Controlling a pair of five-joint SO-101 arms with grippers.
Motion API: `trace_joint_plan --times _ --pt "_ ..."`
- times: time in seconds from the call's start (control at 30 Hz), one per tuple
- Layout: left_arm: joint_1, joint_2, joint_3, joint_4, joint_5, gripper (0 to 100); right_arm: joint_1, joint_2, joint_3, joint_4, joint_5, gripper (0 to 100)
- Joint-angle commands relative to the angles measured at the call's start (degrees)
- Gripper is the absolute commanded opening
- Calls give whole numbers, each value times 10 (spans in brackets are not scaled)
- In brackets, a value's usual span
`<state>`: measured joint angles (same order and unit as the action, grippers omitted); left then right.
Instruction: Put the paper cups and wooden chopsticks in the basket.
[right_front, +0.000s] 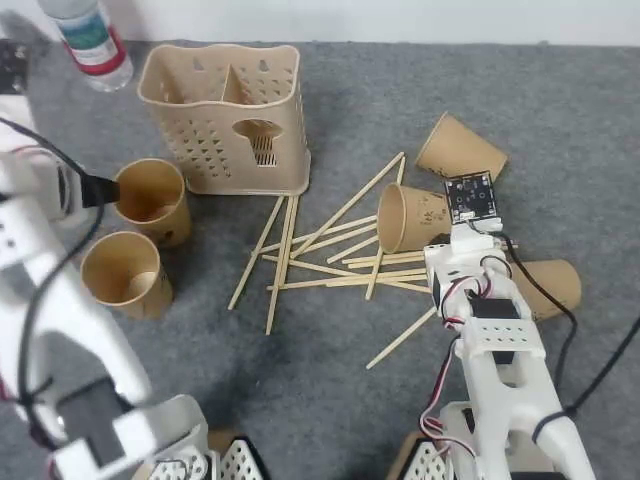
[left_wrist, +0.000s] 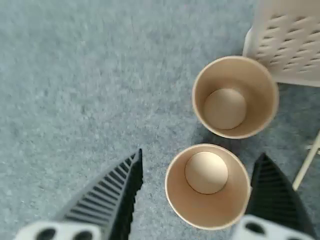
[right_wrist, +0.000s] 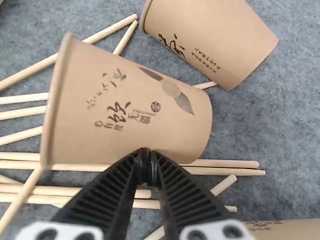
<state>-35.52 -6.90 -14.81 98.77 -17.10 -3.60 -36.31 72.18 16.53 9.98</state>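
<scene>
Black ribbed fingers (right_wrist: 117, 190) of the right gripper (right_wrist: 148, 156) are pressed together with nothing between them. Their tips sit against the wall of a tipped brown paper cup (right_wrist: 130, 115). Dark brush-style characters, a small round seal and a leaf-shaped mark are printed along its side. This cup lies across a scatter of pale wooden chopsticks (right_wrist: 230, 163), which fan out toward the basket. Just past its base lies a second tipped cup (right_wrist: 210, 35) with similar dark print. A third tipped cup (right_front: 550, 285) lies beside the right arm.

The left gripper (left_wrist: 200, 155) has its black fingers spread wide, one on each side of an upright brown paper cup (left_wrist: 207, 185) seen from above. One of them does not touch its rim; whether the other does cannot be told. A second upright cup (left_wrist: 235, 97), plain and unmarked inside, stands just beside it and close to the beige perforated plastic basket (left_wrist: 290, 40). The basket stands upright with an inner divider and an oval cut-out in its wall.

Everything rests on a grey felt-like table cover (right_front: 330, 400). A clear plastic bottle (right_front: 90, 40) with a red and green label stands at the far edge, near the basket.
</scene>
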Motion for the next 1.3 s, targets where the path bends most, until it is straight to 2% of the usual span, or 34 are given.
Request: trace_joint_plan --times 0.0,0.27,0.6,0.83,1.1,1.17,1.27 --pt "-2 39 -35 18 -33 334 7 -12 -3 -5 2 9" --pt "12 121 -36 15 -60 333 6 -12 -3 -6 2 9" --pt "17 192 -35 -44 -56 333 6 -12 -3 -7 2 9" --pt "19 234 -36 -62 -60 261 6 -12 -3 -9 2 9" --pt "20 244 -33 -77 -57 253 6 -12 -3 -9 2 9" --pt "20 242 -36 -76 -57 223 6 -12 -3 -9 2 9" --pt "23 234 -52 -71 -60 80 6 -12 -3 -10 2 9"
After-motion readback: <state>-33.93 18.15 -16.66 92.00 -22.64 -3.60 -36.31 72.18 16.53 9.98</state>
